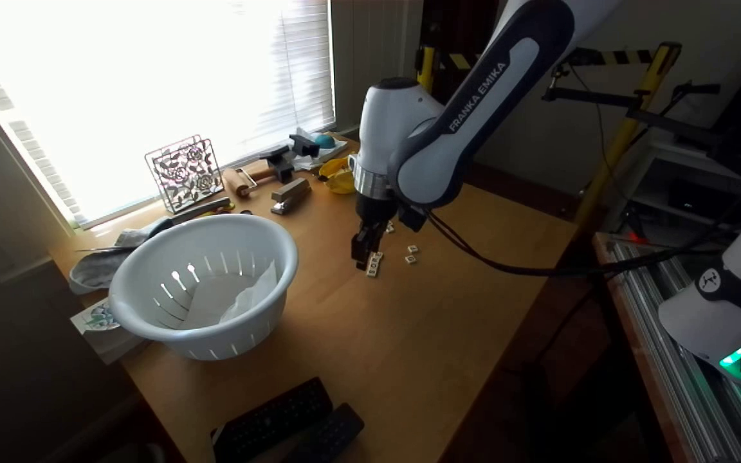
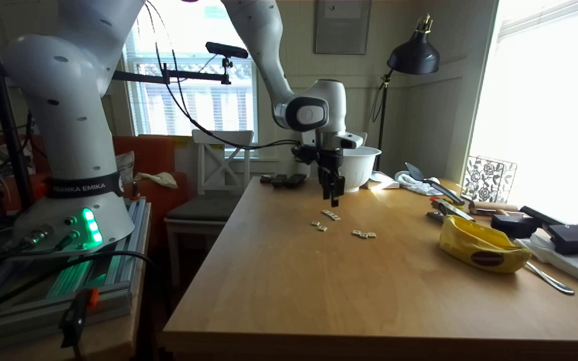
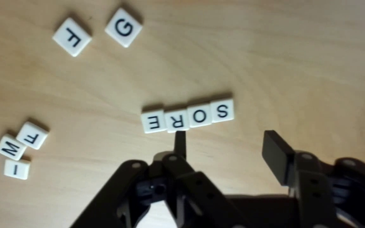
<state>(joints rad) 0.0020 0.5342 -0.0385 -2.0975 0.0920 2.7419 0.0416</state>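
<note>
In the wrist view my gripper [image 3: 225, 147] stands open, a wide gap between its black fingers and nothing held. The left fingertip overlaps the lower edge of the R tile [image 3: 177, 121] in the picture; whether it touches is unclear. That tile belongs to a joined row reading SORE, with the E tile [image 3: 154, 121], O tile [image 3: 199, 116] and S tile [image 3: 222, 110]. Apart lie an F tile [image 3: 72, 37] and a G tile [image 3: 124, 28]. Another F tile [image 3: 32, 135] touches an M or W tile [image 3: 11, 147], with an I tile [image 3: 17, 169] below. Both exterior views show the gripper [image 2: 334, 198] low over the table.
A white colander [image 1: 261, 328] with something pale inside stands on the table [image 1: 357, 341]. Dark remotes [image 1: 274, 415] lie near an edge. A stapler [image 1: 290, 193], a rose-patterned metal holder [image 1: 184, 173] and a yellow banana-shaped pouch [image 2: 474, 243] sit along the window side.
</note>
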